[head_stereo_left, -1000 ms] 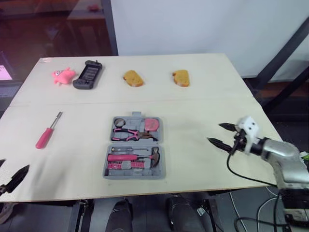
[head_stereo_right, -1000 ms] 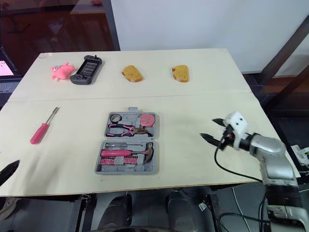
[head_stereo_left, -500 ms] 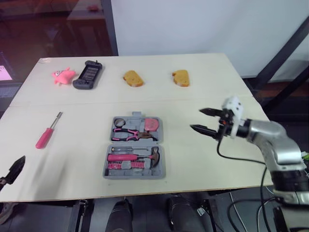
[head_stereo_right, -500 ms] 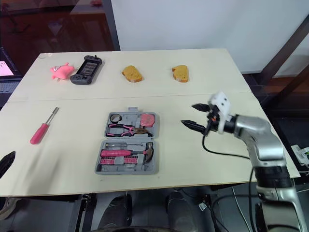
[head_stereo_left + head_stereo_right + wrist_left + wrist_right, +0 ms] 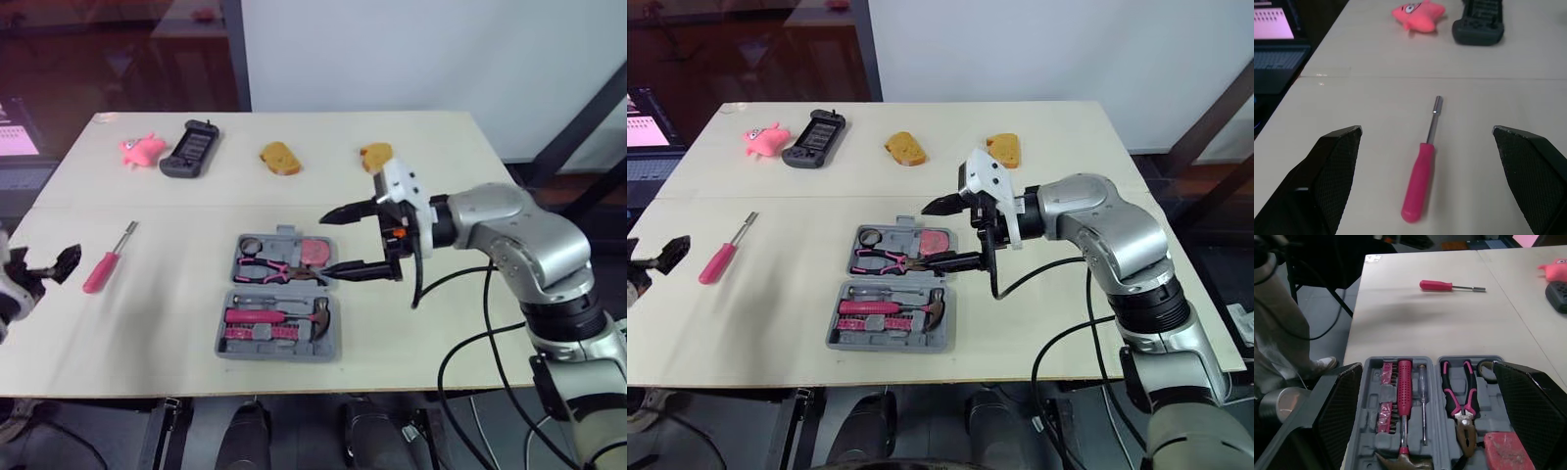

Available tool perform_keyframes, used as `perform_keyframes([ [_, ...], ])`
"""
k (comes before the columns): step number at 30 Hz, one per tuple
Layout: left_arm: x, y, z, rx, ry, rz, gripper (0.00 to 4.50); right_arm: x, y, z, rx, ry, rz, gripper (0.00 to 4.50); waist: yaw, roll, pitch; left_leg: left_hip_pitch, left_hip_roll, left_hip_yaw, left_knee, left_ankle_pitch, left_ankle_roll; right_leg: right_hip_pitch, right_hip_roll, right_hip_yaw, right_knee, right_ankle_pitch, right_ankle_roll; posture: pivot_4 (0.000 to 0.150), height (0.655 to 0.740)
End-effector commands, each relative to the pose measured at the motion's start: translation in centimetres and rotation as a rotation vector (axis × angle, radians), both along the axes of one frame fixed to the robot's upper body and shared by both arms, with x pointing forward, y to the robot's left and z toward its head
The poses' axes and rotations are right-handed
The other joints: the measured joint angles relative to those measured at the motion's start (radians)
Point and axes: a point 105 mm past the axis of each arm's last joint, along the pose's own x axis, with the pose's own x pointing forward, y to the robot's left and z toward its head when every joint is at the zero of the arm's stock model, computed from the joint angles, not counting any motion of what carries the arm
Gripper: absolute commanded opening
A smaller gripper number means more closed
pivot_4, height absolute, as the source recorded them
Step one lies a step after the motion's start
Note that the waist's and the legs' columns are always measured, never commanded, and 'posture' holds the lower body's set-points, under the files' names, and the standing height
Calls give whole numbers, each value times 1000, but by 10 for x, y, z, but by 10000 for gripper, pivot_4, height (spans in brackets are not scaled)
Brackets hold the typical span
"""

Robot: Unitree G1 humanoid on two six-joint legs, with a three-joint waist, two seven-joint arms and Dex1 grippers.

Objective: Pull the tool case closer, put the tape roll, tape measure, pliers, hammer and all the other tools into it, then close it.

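Observation:
The grey tool case (image 5: 887,345) lies open in the middle of the table. In it are the pink-handled pliers (image 5: 277,269), the pink tape measure (image 5: 313,253), the tape roll (image 5: 250,245) and the hammer (image 5: 279,316). A pink screwdriver (image 5: 106,264) lies on the table to the case's left. My right gripper (image 5: 326,246) is open and hovers over the case's right side, above the tape measure. My left gripper (image 5: 34,257) is open near the table's left edge, with the screwdriver (image 5: 1422,174) just ahead between its fingers and untouched.
Along the far edge lie a pink toy starfish (image 5: 142,149), a black game controller (image 5: 191,149) and two pieces of toast (image 5: 280,158) (image 5: 376,157). A laptop (image 5: 15,127) stands off the table's left side. Cables hang from my right arm.
My right gripper has swept left from the table's right side to above the case. My left gripper has risen from the front left corner toward the screwdriver. The camera has shifted slightly.

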Motion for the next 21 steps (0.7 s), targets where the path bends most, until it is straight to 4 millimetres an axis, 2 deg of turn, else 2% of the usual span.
perform_keyframes([
  [1, 19, 15, -6, -1, 104, 17, 45000, -6, -2, 11, 10, -62, -20, 44711, -1, 0, 0, 0, 0, 0, 0, 0, 0, 0, 0, 0, 0, 0, 0, 1500, 7400],
  [3, 32, 19, -14, -12, 158, 22, 45000, -7, -4, 11, 9, -73, -45, 44711, -1, 0, 0, 0, 0, 0, -1, 0, 0, -1, 0, -1, 1, 0, 0, 1500, 7400],
  [8, 56, 12, -37, -49, 251, -3, 45000, -9, -10, 8, -1, -53, -113, 44711, 0, 0, 0, 0, 0, 0, 0, 0, 0, -1, 0, -1, 1, 0, 0, 1500, 7400],
  [11, 62, 11, -53, -37, 294, 24, 45000, -10, -13, 8, -5, -54, -145, 44711, 2, 0, 0, -1, 0, 0, 0, 0, 0, -1, 0, -1, 1, 0, 1, 1500, 7400],
  [21, 87, -19, -70, -24, 298, -2, 45000, -8, -23, 15, -29, -83, -227, 44711, 3, 0, 0, -2, 0, -1, 1, 0, 0, 0, 0, -1, 1, 1, 1, 1500, 7400],
])
